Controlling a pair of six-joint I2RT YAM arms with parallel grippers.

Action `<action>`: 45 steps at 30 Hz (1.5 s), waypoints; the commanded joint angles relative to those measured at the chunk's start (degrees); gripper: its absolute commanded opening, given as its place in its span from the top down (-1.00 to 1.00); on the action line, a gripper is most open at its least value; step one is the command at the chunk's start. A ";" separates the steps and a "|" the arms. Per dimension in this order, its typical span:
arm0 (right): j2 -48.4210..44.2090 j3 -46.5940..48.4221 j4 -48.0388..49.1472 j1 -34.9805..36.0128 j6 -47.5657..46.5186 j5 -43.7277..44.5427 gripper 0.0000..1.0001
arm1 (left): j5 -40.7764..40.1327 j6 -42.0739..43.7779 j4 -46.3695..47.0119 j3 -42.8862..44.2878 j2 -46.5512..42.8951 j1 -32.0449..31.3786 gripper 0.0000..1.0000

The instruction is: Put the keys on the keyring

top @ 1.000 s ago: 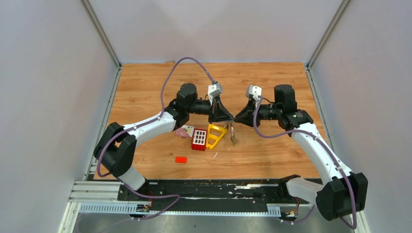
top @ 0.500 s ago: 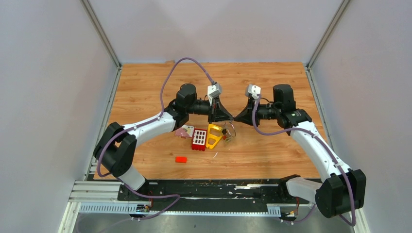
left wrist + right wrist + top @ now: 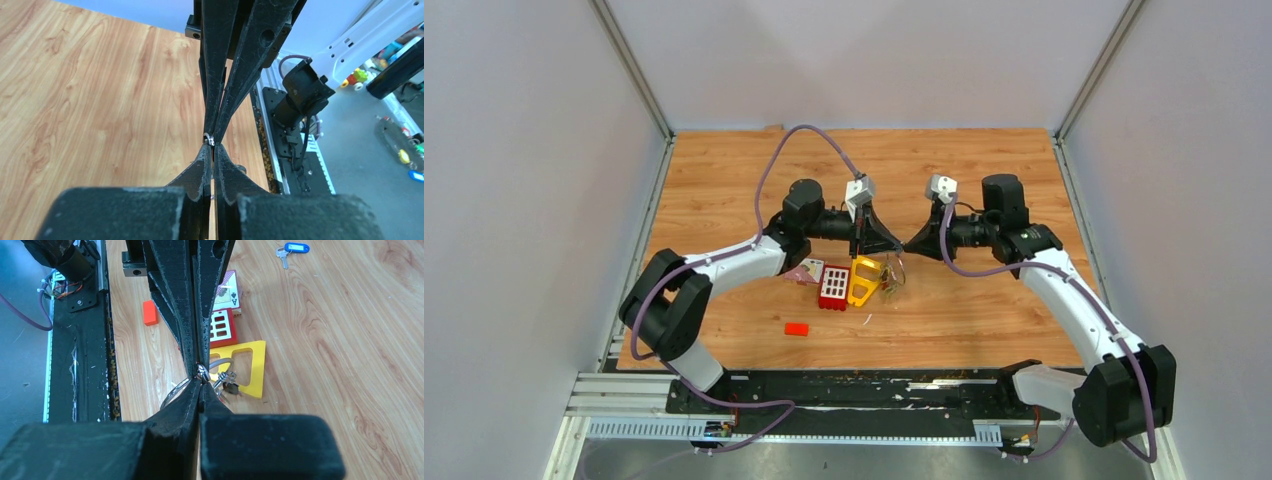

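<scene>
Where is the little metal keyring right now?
In the right wrist view, the keyring is pinched where the left tool and right tool meet tip to tip, near the middle of the table, just by the yellow frame.

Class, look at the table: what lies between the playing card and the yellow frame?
A red block with a grid of holes lies between the card and the frame. The right wrist view shows it best.

1. Open surface (image 3: 964, 160) at far side and right.
2. Blocked at centre: yellow frame (image 3: 867, 280), red holed block (image 3: 834, 287), card (image 3: 804, 270), close together.
3. Hanging over frame's edge, perhaps touching: keys (image 3: 227, 385).
4. Near edge: lone small red block (image 3: 797, 328).
</scene>
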 commanded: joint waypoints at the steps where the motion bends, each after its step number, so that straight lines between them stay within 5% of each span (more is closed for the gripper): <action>1: 1.31 1.95 4.56 -0.06 0.47 2.05 1.00 | 8.02 -10.96 14.74 -1.59 1.49 -1.38 0.90; 11: 1.83 1.78 5.18 0.03 1.06 2.03 0.90 | 8.21 -17.45 23.63 -2.81 3.92 -1.46 1.00; 25: 1.59 2.41 -0.58 -0.01 -9.37 -5.49 0.40 | 8.83 -4.61 12.73 -4.29 1.35 -2.23 1.00; 36: 3.79 3.66 -7.33 0.12 -15.67 -8.94 0.39 | 8.71 0.91 5.81 -3.16 1.22 -3.23 1.00; 45: 4.19 5.03 -17.16 -0.67 -21.93 -9.56 0.13 | 8.20 3.95 5.19 -3.89 0.36 -3.14 1.00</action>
